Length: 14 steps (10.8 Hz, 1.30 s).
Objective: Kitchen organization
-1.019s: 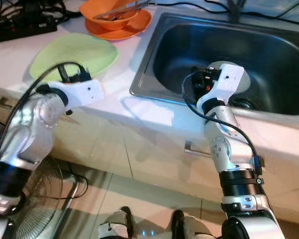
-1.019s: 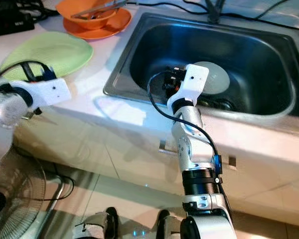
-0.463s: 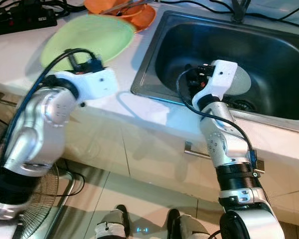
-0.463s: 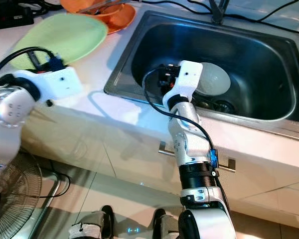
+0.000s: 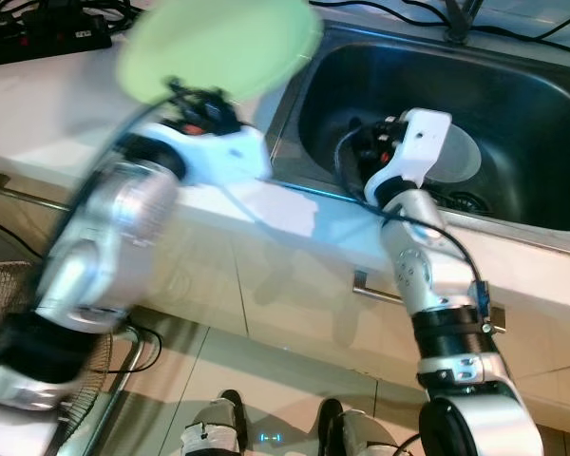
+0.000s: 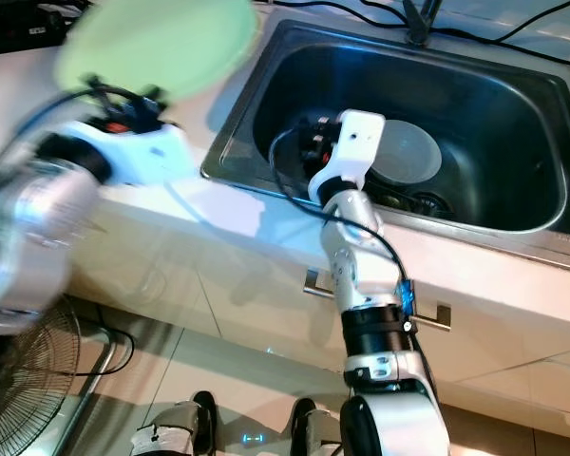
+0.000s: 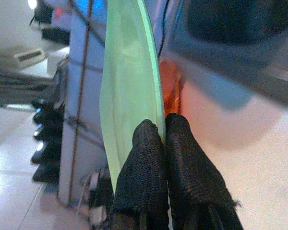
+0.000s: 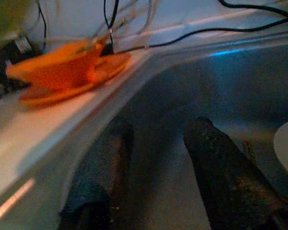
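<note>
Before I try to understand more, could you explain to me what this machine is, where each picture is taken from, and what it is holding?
This is a humanoid robot standing at a kitchen counter. The two wide pictures come from a stereo camera on its head, looking down, so they show one scene twice. The two close pictures come from cameras on its wrists, looking along each hand's two black fingers.

The left hand is shut on the rim of a light green plate, held up in the air above the counter; that arm looks blurred. The right hand is open, its fingers apart, held level just above the steel sink. A pale round plate lies at the bottom of the sink. An orange bowl on an orange plate stands on the counter next to the sink. Black cables lie behind.
</note>
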{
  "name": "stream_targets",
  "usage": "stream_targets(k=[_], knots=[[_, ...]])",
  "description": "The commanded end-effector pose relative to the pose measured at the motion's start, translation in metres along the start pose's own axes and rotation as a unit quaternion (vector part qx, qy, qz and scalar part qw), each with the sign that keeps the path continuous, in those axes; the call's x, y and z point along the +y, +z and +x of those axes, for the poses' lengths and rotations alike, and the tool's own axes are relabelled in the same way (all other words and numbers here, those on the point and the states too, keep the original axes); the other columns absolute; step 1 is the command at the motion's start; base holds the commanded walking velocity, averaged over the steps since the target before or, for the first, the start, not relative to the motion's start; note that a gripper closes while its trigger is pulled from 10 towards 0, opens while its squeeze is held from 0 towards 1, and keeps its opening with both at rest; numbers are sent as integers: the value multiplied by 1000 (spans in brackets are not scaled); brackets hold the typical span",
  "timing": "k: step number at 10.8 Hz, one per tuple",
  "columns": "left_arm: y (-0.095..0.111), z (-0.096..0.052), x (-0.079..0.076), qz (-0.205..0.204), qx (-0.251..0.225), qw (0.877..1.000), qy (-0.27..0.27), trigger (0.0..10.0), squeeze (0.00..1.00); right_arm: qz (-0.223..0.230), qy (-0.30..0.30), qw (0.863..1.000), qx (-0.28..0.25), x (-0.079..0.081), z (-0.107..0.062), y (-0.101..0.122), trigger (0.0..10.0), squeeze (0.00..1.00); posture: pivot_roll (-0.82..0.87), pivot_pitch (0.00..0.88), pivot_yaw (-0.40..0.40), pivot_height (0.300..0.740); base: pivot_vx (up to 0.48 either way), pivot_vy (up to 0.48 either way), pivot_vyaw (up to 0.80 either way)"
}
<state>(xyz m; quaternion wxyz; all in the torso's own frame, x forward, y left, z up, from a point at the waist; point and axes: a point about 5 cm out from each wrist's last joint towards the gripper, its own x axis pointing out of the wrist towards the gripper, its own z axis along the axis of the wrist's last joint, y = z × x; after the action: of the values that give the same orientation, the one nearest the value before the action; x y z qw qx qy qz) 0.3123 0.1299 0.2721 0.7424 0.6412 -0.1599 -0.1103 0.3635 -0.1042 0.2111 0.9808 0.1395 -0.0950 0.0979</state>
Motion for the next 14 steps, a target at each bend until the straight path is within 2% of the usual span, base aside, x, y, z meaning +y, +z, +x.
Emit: stream_targets(k=[1, 2, 3, 4, 5, 6, 9, 14], knots=[[7, 5, 5, 17, -20, 999, 26, 10000, 0, 21, 7, 1000, -22, 2, 3, 17, 10000, 1000, 190, 185, -41, 740, 0, 0, 0], [7, 8, 0, 19, -23, 999, 23, 10000, 0, 44, 15, 998, -31, 5, 5, 25, 10000, 1000, 183, 180, -39, 740, 0, 0, 0], [6, 15, -5, 23, -25, 999, 20, 10000, 0, 91, 23, 994, -47, 7, 9, 41, 10000, 1000, 175, 183, -36, 740, 0, 0, 0], [7, 20, -5, 21, -27, 999, 24, 10000, 0, 106, 32, 993, -49, 8, 10, 46, 10000, 1000, 168, 187, -34, 740, 0, 0, 0], [7, 23, -8, 21, -29, 999, 21, 10000, 0, 142, 34, 988, -50, 8, 10, 48, 10000, 1000, 167, 189, -34, 740, 0, 0, 0], [7, 26, -11, 25, -35, 999, 19, 10000, 0, 175, 44, 983, -39, 10, 9, 49, 10000, 0, 163, 193, -30, 740, 0, 0, 0], [13, 34, -15, 37, -69, 997, 13, 10000, 0, 236, 65, 969, -11, 19, 8, 45, 10000, 0, 163, 201, -27, 740, 0, 0, 0], [30, 36, -22, 43, -124, 991, 12, 10000, 0, 246, 64, 967, 12, 21, 7, 37, 10000, 0, 168, 204, -24, 740, 0, 0, 0]])
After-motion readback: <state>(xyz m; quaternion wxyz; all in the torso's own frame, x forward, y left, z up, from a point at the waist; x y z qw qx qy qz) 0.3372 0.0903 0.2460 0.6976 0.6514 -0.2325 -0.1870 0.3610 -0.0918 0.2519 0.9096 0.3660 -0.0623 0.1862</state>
